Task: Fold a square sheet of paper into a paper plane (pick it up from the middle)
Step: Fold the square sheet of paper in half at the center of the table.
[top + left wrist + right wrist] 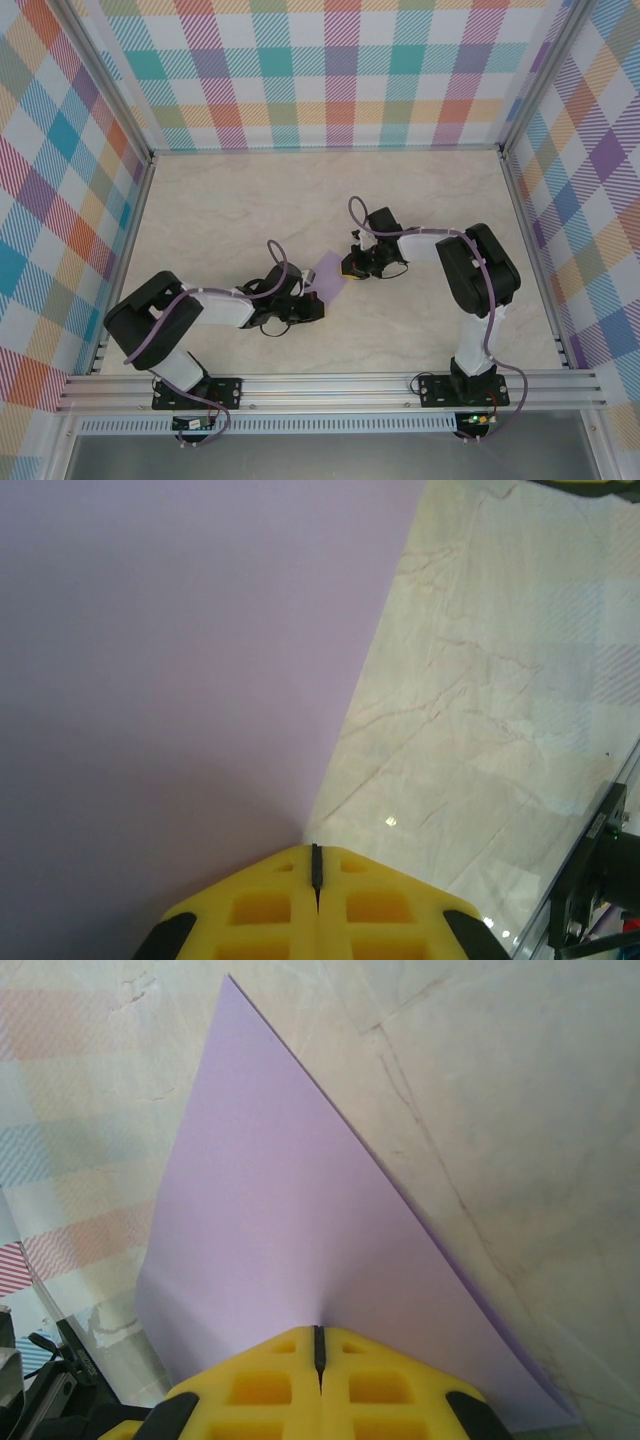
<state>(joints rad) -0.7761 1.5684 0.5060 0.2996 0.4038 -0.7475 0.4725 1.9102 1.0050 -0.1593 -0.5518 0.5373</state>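
Observation:
The square sheet of paper (328, 279) is a plain lavender sheet lying between my two grippers near the middle of the table. My left gripper (310, 291) meets it from the lower left and my right gripper (351, 268) from the upper right. In the left wrist view the sheet (180, 680) spreads over the left side, and its edge runs into the tip of the closed yellow jaws of the left gripper (316, 864). In the right wrist view the sheet (290, 1210) puckers where the right gripper (319, 1338) pinches it; its far corner points away, with a shadow under its right edge.
The marble-patterned tabletop (230, 205) stretches bare behind and to both sides of the arms. Checked walls close it in on three sides, and an aluminium rail (330, 385) runs along the near edge by the arm bases.

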